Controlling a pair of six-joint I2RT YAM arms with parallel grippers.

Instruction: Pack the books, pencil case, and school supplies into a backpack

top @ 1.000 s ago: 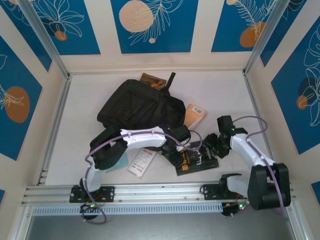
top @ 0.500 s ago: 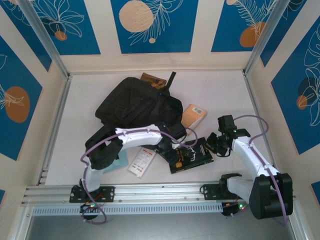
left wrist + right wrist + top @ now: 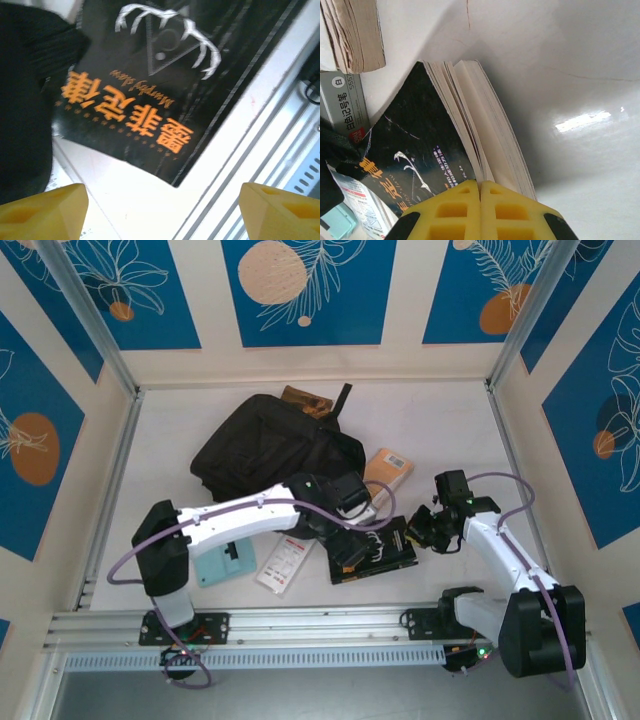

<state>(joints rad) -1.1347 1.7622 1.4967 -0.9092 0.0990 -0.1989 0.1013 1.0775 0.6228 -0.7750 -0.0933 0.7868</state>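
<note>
Little looks packed yet. At lower left the teal piece (image 3: 222,562) and white packet (image 3: 283,564) lie loose. The backpack (image 3: 270,450) sits mid-frame with a brown book (image 3: 304,398) behind it. The left gripper (image 3: 159,212) hangs wide open and empty over the black book (image 3: 385,550), and an orange book (image 3: 388,470) lies above that. Right of them, the right gripper (image 3: 480,197) is pinched closed at the black book's page edge; I cannot tell whether it nips a page. Since a second ago the left arm has stretched out, uncovering the teal piece, its jaws have widened, the right's have closed, and the black book has slid left.
</note>
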